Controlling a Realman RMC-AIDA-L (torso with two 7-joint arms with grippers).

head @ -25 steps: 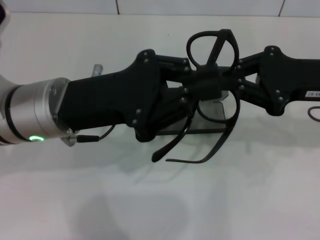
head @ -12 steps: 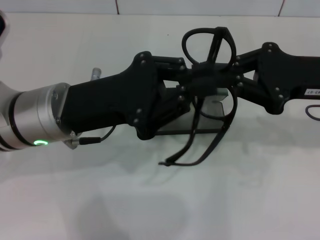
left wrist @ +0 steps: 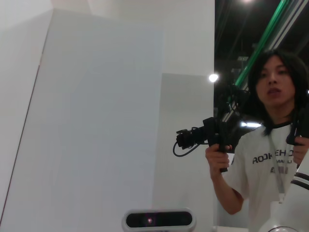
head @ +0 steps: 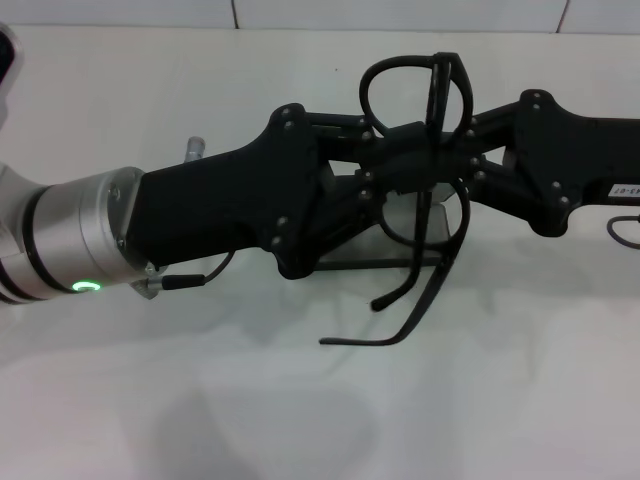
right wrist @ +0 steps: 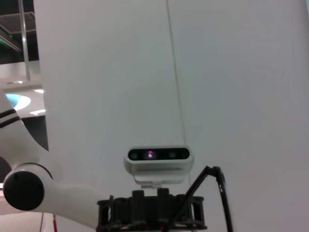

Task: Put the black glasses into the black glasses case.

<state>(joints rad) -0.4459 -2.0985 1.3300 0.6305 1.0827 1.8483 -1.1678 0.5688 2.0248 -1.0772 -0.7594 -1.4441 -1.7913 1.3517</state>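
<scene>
In the head view the left gripper (head: 385, 185) and right gripper (head: 455, 165) meet nose to nose above the white tabletop (head: 300, 400), and the black glasses (head: 420, 140) hang between them. Both sets of jaws appear closed on the frame near its bridge — one lens loop stands above the jaws, the other sits below, and the two temple arms trail down toward the tabletop. The black glasses case (head: 400, 255) lies on the tabletop directly beneath the grippers, mostly hidden — whether its lid is up cannot be told.
</scene>
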